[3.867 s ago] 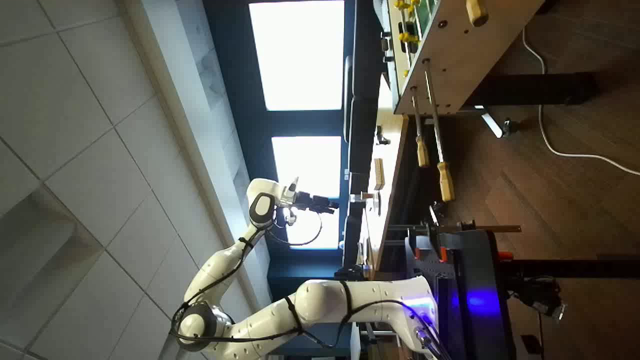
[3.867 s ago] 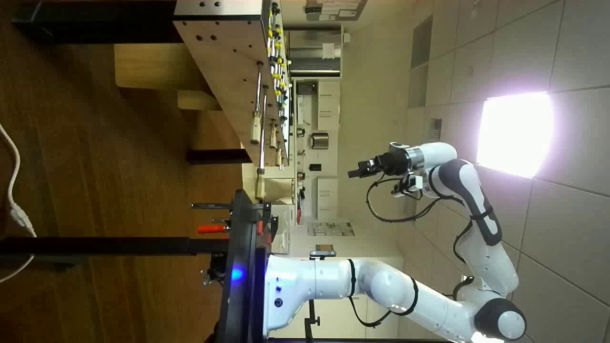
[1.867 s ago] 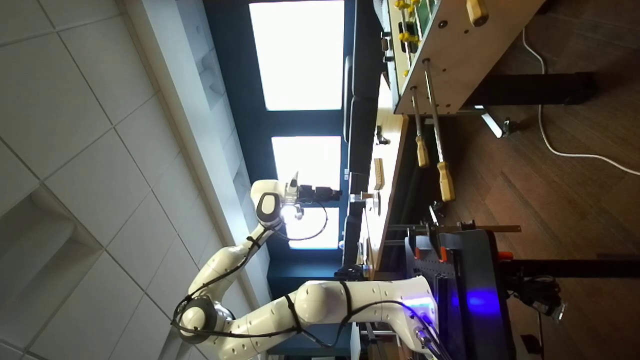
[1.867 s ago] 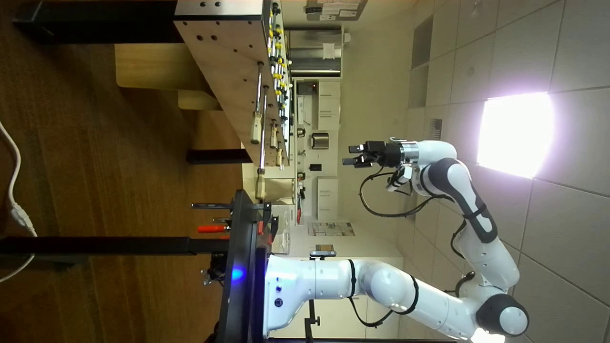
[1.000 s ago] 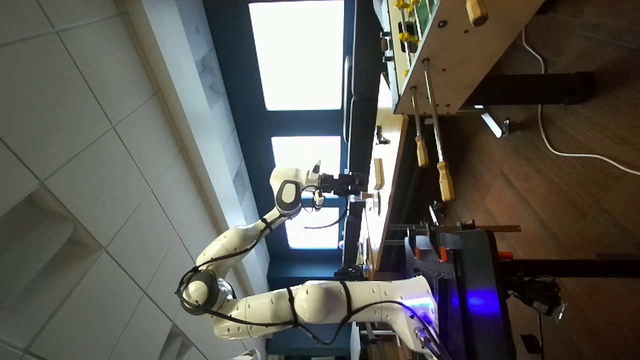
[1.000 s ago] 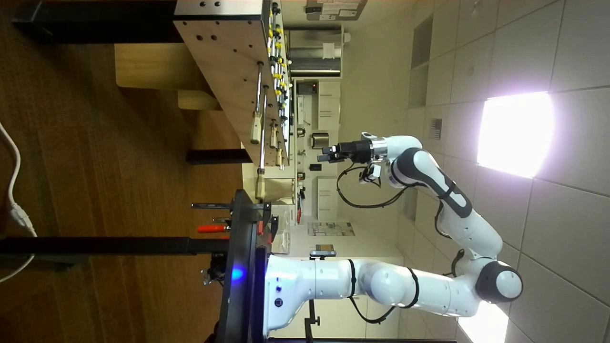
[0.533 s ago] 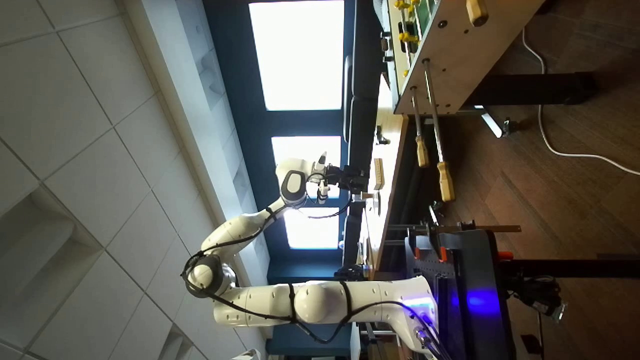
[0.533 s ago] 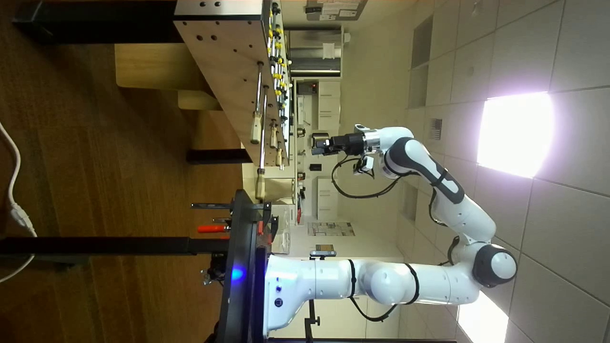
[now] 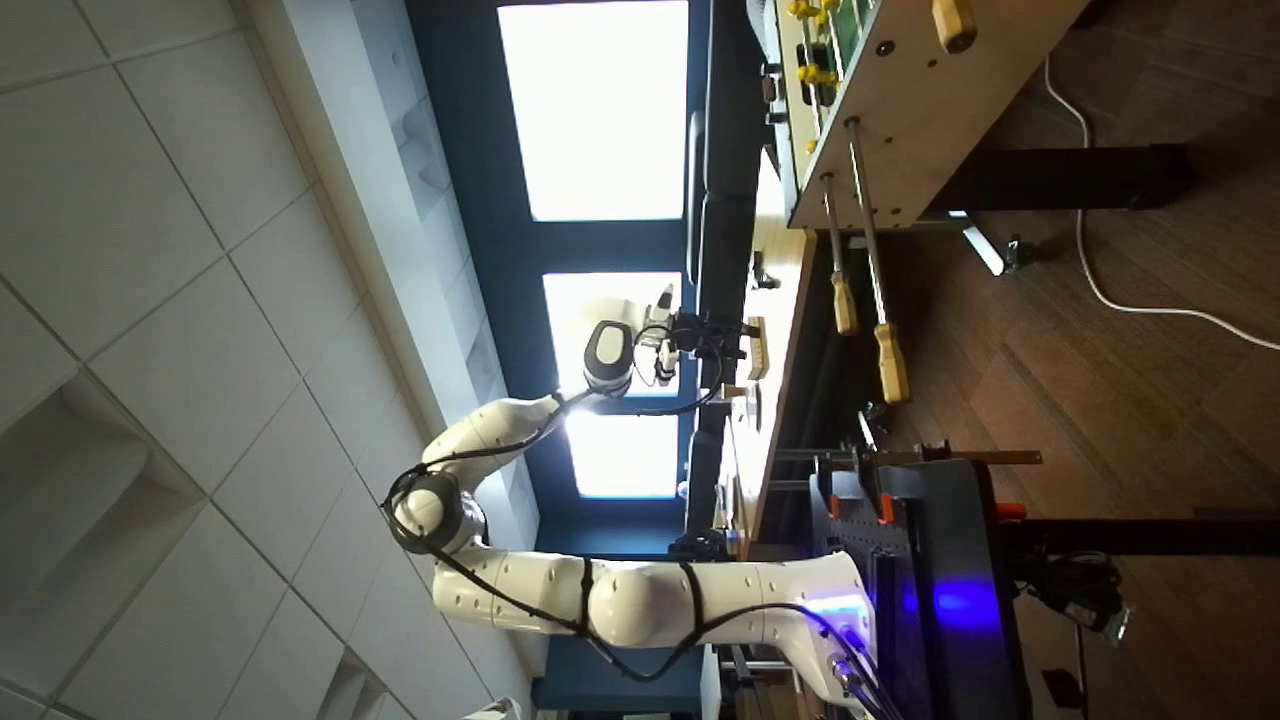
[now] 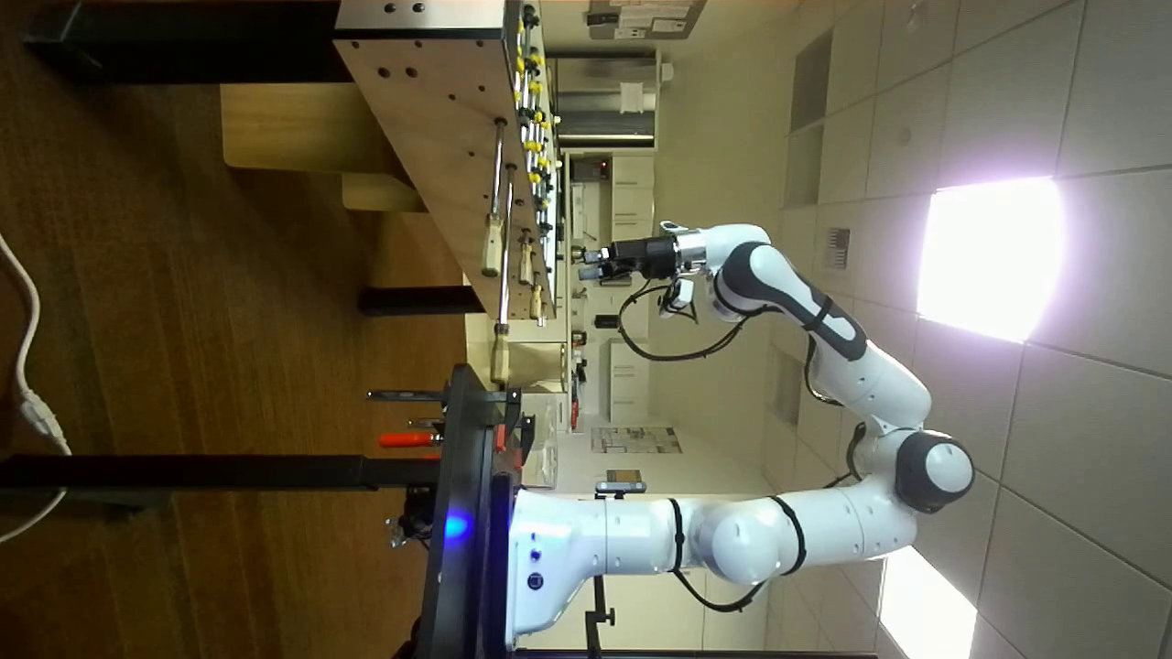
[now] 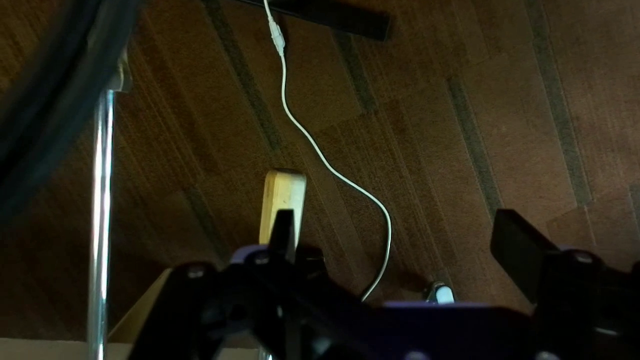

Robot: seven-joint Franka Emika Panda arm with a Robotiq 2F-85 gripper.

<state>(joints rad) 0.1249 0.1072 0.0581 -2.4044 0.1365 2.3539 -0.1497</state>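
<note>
You've lowered the fingers point(image 11: 520, 250) toward the foosball game point(image 10: 430, 119) — they're apart, holding nothing — so its wooden handle point(image 11: 285, 192), partly hidden behind 1 finger, seems closer to reach.

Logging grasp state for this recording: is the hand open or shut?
The hand is open: in the wrist view its fingers stand wide apart, with the floor and white cable showing in the gap.
</note>
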